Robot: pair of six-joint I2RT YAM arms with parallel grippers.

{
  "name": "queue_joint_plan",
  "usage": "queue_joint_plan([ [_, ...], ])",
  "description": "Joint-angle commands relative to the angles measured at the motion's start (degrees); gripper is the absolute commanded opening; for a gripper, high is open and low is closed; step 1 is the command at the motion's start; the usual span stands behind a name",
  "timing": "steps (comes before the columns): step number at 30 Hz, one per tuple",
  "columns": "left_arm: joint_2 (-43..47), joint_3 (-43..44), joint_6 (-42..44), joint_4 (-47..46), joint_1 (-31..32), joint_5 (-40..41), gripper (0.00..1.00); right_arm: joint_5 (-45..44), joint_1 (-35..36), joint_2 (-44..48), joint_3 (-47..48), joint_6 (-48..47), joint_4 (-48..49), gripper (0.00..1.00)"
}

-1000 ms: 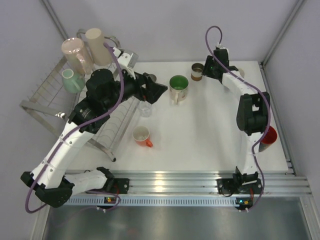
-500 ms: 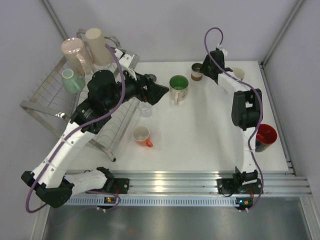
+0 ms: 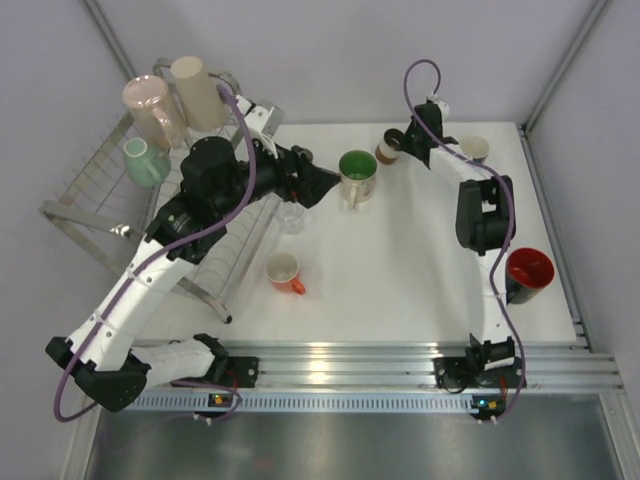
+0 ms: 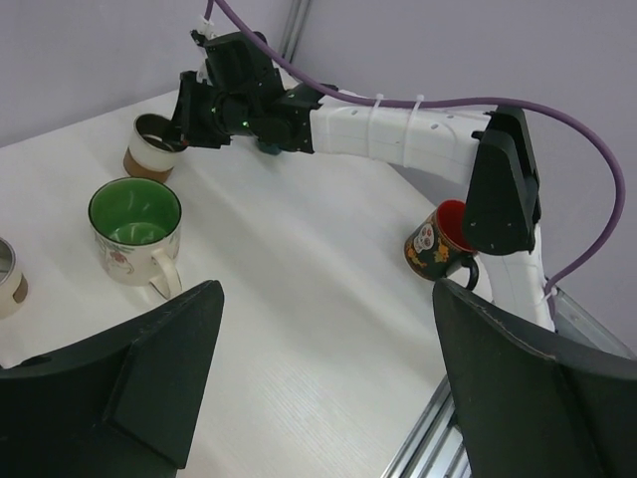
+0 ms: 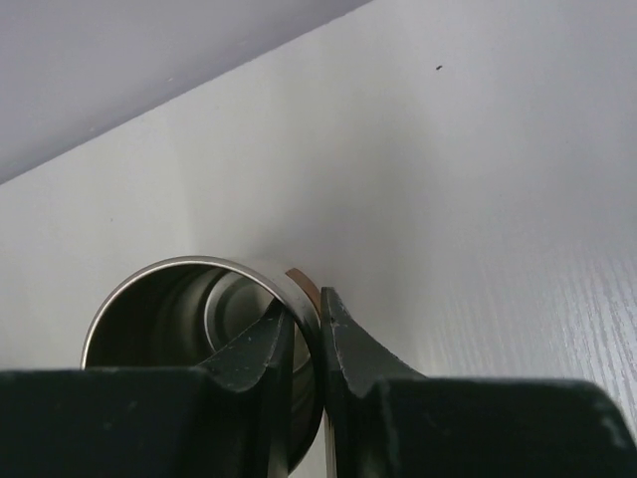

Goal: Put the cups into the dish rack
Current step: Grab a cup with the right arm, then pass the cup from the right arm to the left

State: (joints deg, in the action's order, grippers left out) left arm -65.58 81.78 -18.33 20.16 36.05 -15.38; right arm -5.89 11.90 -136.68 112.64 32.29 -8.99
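The brown-banded, steel-lined cup (image 3: 388, 149) (image 5: 149, 309) stands at the back of the table, slightly tipped. My right gripper (image 3: 399, 143) (image 5: 304, 304) is shut on its rim, one finger inside and one outside. My left gripper (image 3: 325, 183) (image 4: 326, 289) hangs open and empty over the table beside the dish rack (image 3: 90, 200). Just past it stands the green-inside mug (image 3: 357, 175) (image 4: 134, 224). A clear glass (image 3: 290, 216) sits under the left wrist. An orange-handled white cup (image 3: 285, 272) lies nearer the front. A pink cup (image 3: 150, 105), a beige cup (image 3: 195, 90) and a teal cup (image 3: 145, 160) are in the rack.
A white cup (image 3: 477, 150) stands at the back right. A dark mug with a red inside (image 3: 527, 272) (image 4: 443, 244) sits near the right edge beside the right arm. Part of another cup (image 4: 8, 279) shows at the left wrist view's edge. Walls close the back and sides.
My right gripper has reached in and closed on the brown-banded cup's rim, and the cup has tipped slightly. The left gripper has barely shifted and stays open.
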Motion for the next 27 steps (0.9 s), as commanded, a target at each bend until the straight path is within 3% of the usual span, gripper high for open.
queue_joint_plan([
  [1, -0.3, 4.2, -2.5, -3.3, 0.2, 0.2, 0.91, 1.1, 0.3, 6.2, 2.0, -2.2, 4.1, 0.0],
  [5, -3.5, 9.6, -6.4, 1.0, 0.1, 2.3, 0.89, 5.3, -1.4, 14.3, -1.5, -2.1, 7.3, 0.0],
  [9, -6.6, 15.1, -13.2, 1.5, 0.1, 1.1, 0.88, 12.6, -3.8, 26.7, -12.9, 1.5, 16.3, 0.0],
  [16, -12.7, 25.1, -21.7, 0.4, 0.0, -5.6, 0.89, 29.5, -7.5, 51.9, -38.8, 11.5, 48.6, 0.0],
  [17, -13.1, 25.3, -23.6, -0.3, 0.0, -6.4, 0.9, 30.9, -7.5, 53.7, -43.7, 15.1, 58.0, 0.0],
  [22, -14.0, 22.6, -30.4, -9.4, 0.0, -13.4, 0.93, 33.7, -7.5, 61.3, -53.1, 27.1, 78.8, 0.0],
  [27, -13.7, 16.9, -39.4, -24.2, 0.0, -17.1, 0.95, 34.7, -6.1, 64.5, -53.6, 30.7, 80.7, 0.0],
])
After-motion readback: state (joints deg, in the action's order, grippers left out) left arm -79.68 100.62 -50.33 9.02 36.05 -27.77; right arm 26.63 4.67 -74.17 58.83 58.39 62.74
